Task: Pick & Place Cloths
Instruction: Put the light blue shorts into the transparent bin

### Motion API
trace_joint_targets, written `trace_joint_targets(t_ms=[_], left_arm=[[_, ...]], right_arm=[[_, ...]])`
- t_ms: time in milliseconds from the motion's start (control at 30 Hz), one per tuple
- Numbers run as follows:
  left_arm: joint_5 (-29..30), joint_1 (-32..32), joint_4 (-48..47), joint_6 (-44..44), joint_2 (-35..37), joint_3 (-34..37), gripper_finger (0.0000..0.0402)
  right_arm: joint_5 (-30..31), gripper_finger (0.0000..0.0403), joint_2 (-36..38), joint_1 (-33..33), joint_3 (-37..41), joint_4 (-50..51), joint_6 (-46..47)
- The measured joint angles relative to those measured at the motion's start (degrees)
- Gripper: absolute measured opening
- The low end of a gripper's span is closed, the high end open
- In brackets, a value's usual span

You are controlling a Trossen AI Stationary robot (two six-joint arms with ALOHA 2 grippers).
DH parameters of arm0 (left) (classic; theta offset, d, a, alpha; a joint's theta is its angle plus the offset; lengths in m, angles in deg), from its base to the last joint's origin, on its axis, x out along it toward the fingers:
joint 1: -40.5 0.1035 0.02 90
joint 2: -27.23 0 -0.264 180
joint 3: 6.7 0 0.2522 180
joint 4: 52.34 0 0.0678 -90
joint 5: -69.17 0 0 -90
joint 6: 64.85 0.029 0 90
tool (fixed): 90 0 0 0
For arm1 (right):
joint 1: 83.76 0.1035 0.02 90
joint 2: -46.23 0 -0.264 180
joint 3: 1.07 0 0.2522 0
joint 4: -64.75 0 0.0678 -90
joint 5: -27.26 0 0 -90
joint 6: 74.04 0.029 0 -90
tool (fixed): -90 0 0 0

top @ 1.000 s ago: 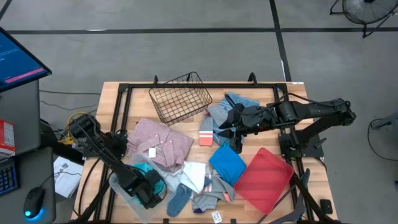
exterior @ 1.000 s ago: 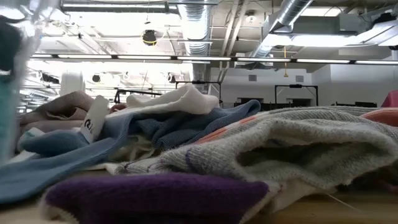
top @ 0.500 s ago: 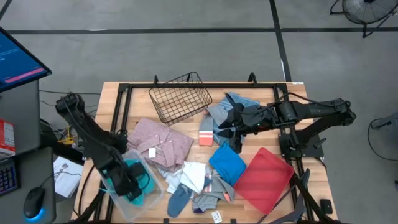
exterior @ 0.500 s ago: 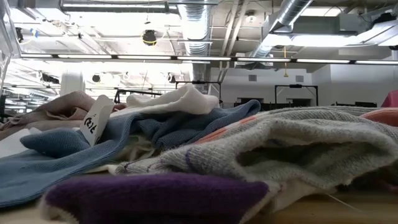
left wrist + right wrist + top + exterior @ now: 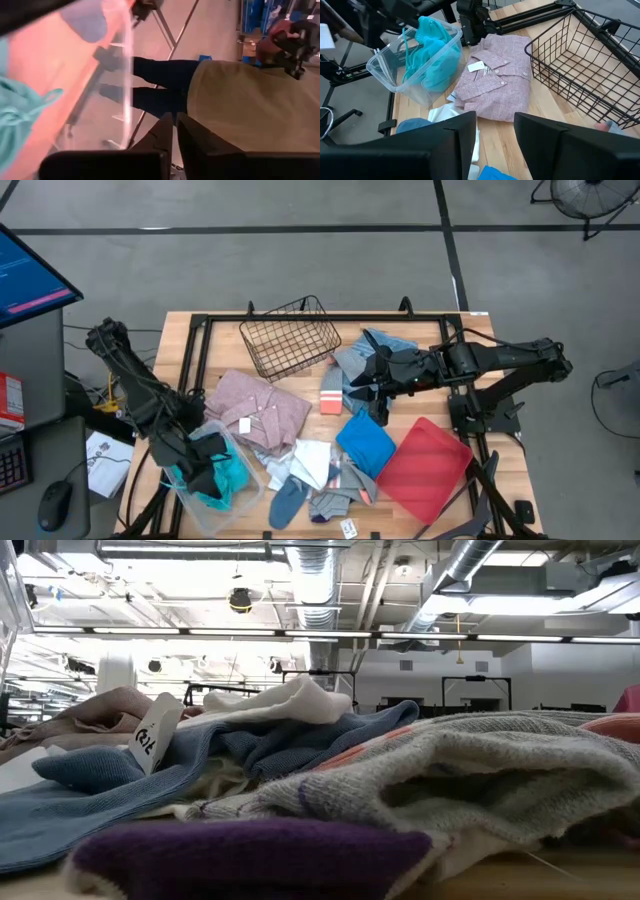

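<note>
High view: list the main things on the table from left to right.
Clear bin with turquoise cloth → pink shirt → wire basket → bright blue cloth → red tray.

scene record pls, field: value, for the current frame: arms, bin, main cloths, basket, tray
left gripper: shut, empty, above the clear bin
right gripper: part open, empty, over the table's right middle
clear bin: front-left corner of table
turquoise cloth: inside the clear bin
pink shirt: flat, beside the bin, outside it
bright blue cloth: centre, left of the red tray
wire basket: back centre, nothing visible inside
red tray: front right
</note>
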Motion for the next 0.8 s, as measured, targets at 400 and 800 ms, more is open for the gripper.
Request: trace_joint_targets(t_ms=[400, 800], left_arm=[[-9.11, -2.75, -34.42, 1.58, -18.68, -22.63, 0.0], [-13.03, -7.08, -47.68, -1.11, -27.43, -24.74, 0.0]], right_arm=[[0.0, 0.0131, 0.0, 0.01, 0.0, 0.02, 0.0], [0.0, 0.0131, 0.0, 0.02, 0.0, 0.02, -0.02]])
